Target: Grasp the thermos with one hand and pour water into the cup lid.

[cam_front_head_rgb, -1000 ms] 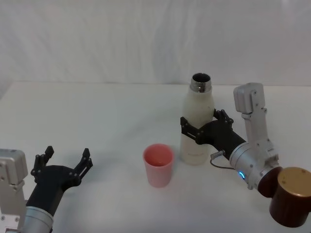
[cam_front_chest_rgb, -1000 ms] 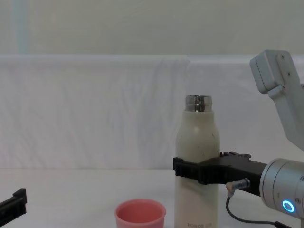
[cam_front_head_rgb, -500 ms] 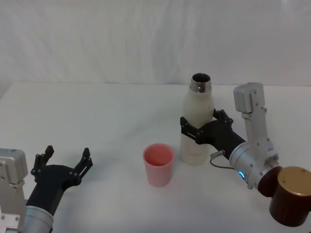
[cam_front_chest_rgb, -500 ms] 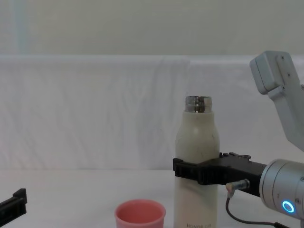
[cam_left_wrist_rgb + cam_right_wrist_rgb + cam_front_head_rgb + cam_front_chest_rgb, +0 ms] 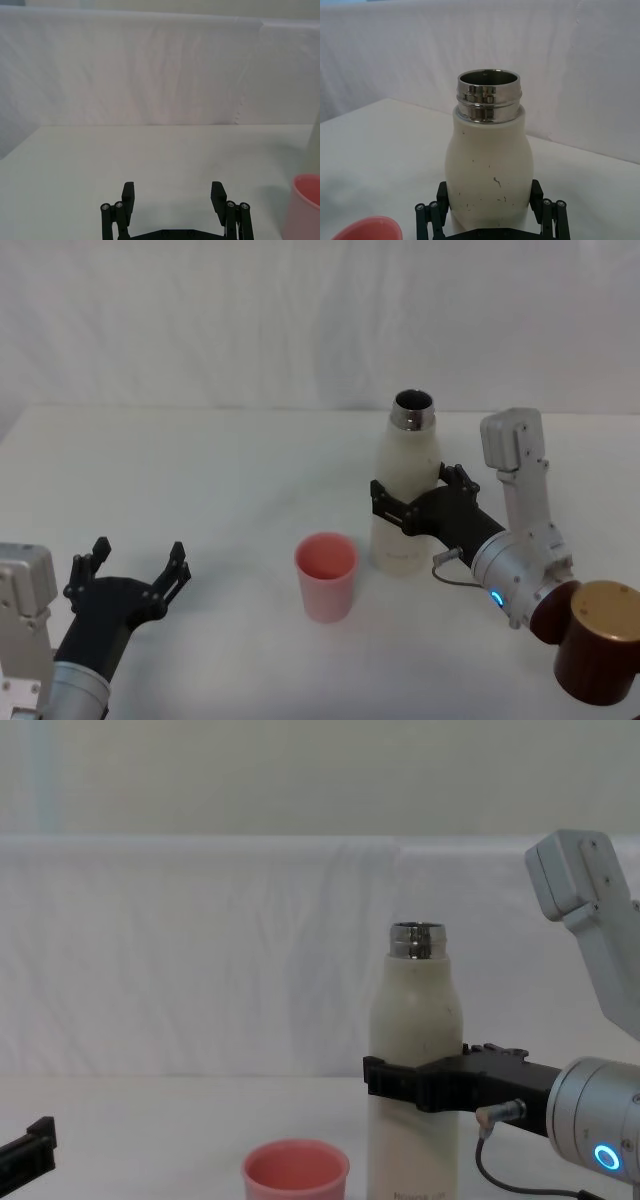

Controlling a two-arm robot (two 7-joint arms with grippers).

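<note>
we see right gripper (image 5: 405, 506) fingers open round middle of thermos (image 5: 405, 495), upright on table (image 5: 200, 470), cap off, neck open. pink cup lid (image 5: 325, 577) just beside thermos on its left, upright, looks empty. left gripper (image 5: 128, 580) parked near left, fingers spread, holding nothing. we judge thermos let go; lift, tilt over cup lid and pour already done.
</note>
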